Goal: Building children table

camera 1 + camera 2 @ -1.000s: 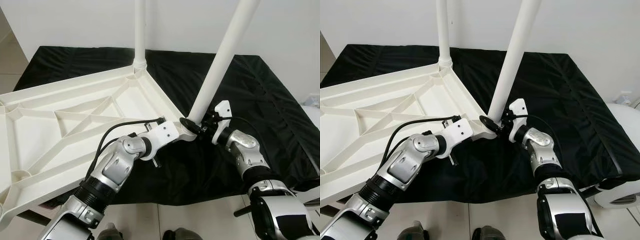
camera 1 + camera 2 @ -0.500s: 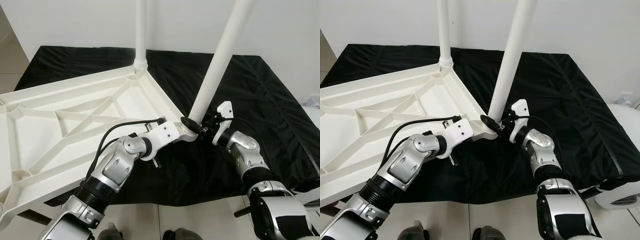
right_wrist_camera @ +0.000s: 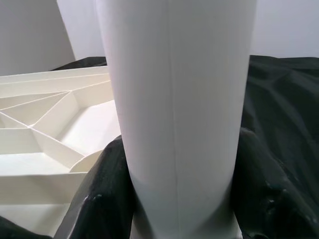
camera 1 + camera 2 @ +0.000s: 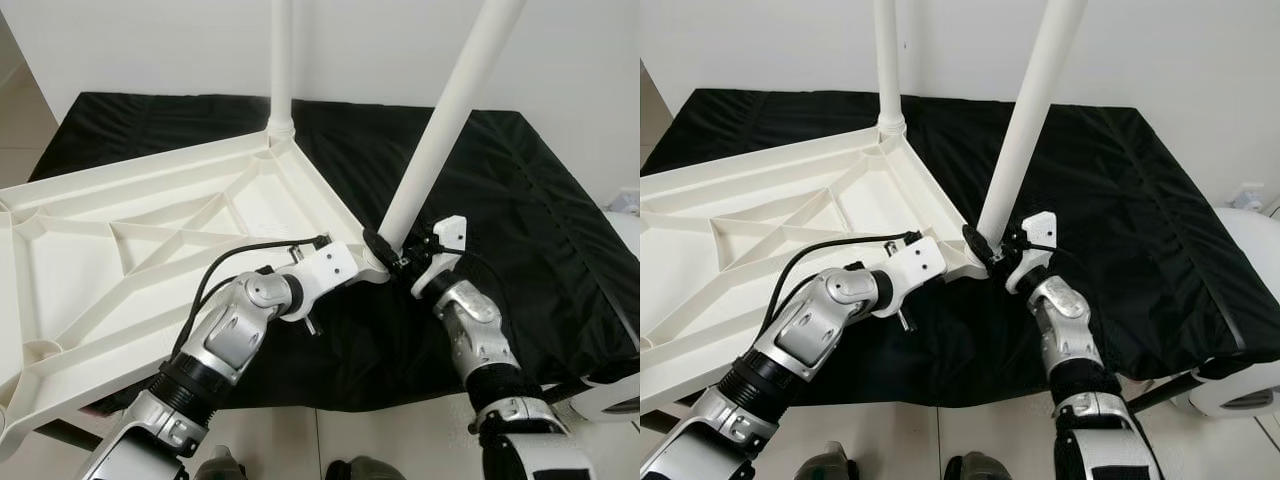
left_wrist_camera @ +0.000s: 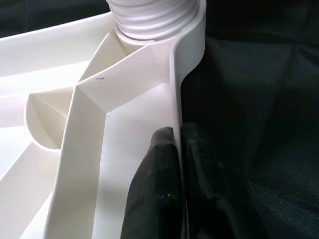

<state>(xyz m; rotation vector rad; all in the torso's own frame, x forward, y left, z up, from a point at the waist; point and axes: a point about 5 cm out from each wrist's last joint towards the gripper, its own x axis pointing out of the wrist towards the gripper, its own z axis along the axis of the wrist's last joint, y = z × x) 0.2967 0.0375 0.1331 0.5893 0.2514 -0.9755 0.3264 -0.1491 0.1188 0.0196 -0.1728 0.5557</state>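
Pinched on the near-right rim of the upturned tabletop [image 4: 130,240], the left gripper [image 5: 174,164] steadies it on the black cloth [image 4: 520,200]. Leg 2 [image 4: 440,130] is clasped low by the right gripper [image 4: 390,255], tilted at its corner socket; it must next be straightened and screwed home.

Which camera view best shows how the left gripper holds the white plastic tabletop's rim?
The left wrist view: the left gripper pinches the white plastic tabletop's rim, one black finger on each side. In both eye views the wrist housing hides that grip. The right wrist view shows tabletop ribs.
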